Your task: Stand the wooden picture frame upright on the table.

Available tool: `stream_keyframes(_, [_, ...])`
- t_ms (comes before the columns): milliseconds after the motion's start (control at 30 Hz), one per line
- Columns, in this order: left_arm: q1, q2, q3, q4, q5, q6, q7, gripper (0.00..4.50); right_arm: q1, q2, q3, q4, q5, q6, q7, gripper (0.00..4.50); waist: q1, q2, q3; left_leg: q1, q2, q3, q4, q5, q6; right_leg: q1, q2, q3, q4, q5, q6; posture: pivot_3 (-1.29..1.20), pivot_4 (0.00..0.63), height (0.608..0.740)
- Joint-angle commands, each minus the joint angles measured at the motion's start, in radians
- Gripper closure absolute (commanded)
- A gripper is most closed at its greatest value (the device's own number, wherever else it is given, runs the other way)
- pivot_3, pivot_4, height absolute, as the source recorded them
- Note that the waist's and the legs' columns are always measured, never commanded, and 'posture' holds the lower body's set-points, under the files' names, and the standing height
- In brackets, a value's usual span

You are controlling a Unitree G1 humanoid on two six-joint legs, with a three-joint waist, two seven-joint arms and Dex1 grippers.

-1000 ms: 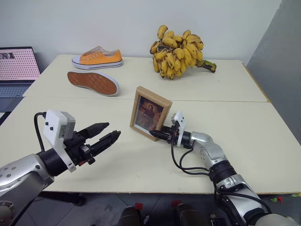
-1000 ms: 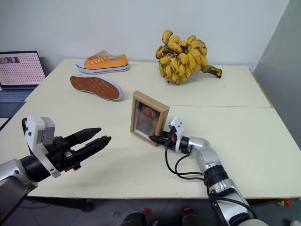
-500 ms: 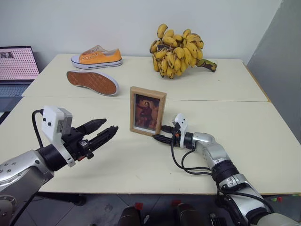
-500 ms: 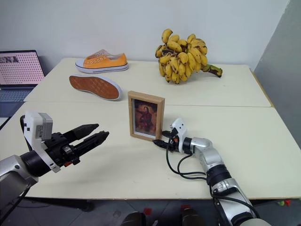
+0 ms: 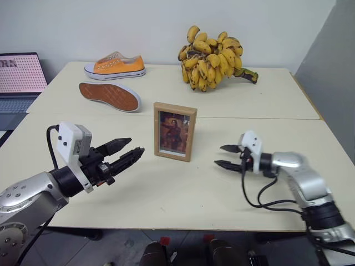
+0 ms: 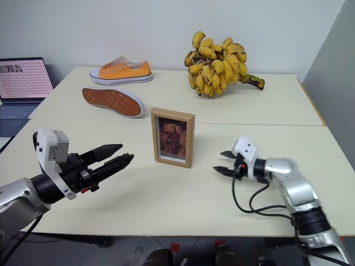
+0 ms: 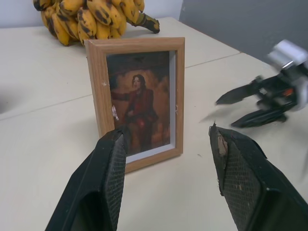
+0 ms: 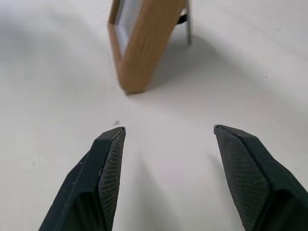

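The picture frame (image 5: 175, 131) is standing upright on the counter (image 5: 166, 188), near the middle, its portrait side facing me, and nothing is touching it. From my right wrist view I am seeing its wooden side edge and the fold-out stand (image 8: 186, 21) propping it from behind.

My left jaws (image 5: 128, 154) are hanging open and empty above the counter, to the left of the frame and apart from it, pointing toward it. In my left wrist view the frame is sitting between my two black fingers (image 7: 108, 178), further out.

My right jaws (image 5: 227, 157) are gaping open too, holding nothing, hovering just over the counter to the right of the frame with clear counter between us. A black cable (image 5: 252, 191) is looping under my right wrist.

Further back, an orange shoe (image 5: 115, 66) is sitting upright and a second shoe (image 5: 109, 96) is lying sole-up in front of it. A bunch of bananas (image 5: 211, 55) is resting at the far side of the counter. A laptop (image 5: 21, 77) with a lit screen is sitting off the left end.
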State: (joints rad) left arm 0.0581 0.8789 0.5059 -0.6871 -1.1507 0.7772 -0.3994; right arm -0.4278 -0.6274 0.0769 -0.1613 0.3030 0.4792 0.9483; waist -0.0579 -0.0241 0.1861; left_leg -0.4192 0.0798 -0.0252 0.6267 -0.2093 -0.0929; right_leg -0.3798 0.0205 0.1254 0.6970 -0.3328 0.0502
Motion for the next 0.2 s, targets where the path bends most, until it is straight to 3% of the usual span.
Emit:
stream_keyframes(33, [-0.038,0.007,-0.018,0.022,0.011,-0.007,-0.018,1.68,-0.045,-0.021,-0.068,-0.155,0.098,0.128,-0.026,1.42,-0.003,0.0,0.0,0.001,0.0,0.0,0.0,0.0,0.0,0.0,0.0,0.0,0.0,0.0,0.0,0.0,0.15,0.74])
stream_keyframes(200, [-0.078,0.018,-0.038,0.041,0.003,0.01,-0.034,1.68,-0.076,0.005,-0.123,-0.222,0.189,0.272,-0.109,1.42,-0.001,-0.001,0.0,0.0,0.0,0.0,0.001,0.0,0.0,0.0,0.0,0.001,0.0,0.0,0.0,0.0,0.15,0.74])
